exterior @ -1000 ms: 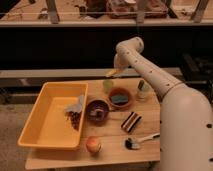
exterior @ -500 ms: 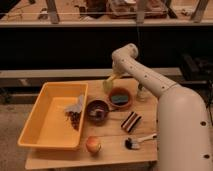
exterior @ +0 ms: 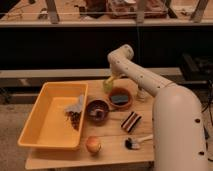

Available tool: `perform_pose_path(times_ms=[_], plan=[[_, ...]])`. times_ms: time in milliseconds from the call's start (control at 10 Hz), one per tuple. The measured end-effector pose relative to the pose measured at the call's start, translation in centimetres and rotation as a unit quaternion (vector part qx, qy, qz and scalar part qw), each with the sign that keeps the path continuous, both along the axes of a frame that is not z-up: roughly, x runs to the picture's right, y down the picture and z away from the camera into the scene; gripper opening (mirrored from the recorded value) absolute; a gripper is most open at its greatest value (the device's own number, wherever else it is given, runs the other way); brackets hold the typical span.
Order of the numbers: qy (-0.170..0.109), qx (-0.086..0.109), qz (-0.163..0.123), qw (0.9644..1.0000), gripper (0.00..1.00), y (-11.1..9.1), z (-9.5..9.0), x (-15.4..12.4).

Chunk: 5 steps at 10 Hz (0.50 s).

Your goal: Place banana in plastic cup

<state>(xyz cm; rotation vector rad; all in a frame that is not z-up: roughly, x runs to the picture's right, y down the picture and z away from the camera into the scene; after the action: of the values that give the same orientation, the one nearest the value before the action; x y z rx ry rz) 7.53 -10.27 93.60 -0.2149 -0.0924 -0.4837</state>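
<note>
The plastic cup (exterior: 107,87), small and pale yellow-green, stands at the back of the wooden table (exterior: 110,150), just left of the terracotta bowl. The pale-yellow banana (exterior: 110,79) points steeply down into the cup's mouth; its lower end is at or inside the rim. My gripper (exterior: 114,75) hangs from the white arm directly above the cup, at the banana's upper end. The wrist hides how the gripper meets the banana.
A yellow tub (exterior: 47,117) fills the table's left side, with a crumpled wrapper (exterior: 75,106) at its right rim. A dark bowl (exterior: 97,109), terracotta bowl (exterior: 120,98), striped block (exterior: 131,121), apple (exterior: 93,145) and brush (exterior: 136,142) lie nearer. A small bottle (exterior: 141,93) stands under my arm.
The gripper has come down with the banana, right over the cup. Nothing else has moved.
</note>
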Motion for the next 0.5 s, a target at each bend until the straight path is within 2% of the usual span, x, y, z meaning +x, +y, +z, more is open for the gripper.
perform_pose_path(times_ms=[500], plan=[[0.006,-0.008,-0.008,0.9999,0.69,0.15,0.77,-0.93]])
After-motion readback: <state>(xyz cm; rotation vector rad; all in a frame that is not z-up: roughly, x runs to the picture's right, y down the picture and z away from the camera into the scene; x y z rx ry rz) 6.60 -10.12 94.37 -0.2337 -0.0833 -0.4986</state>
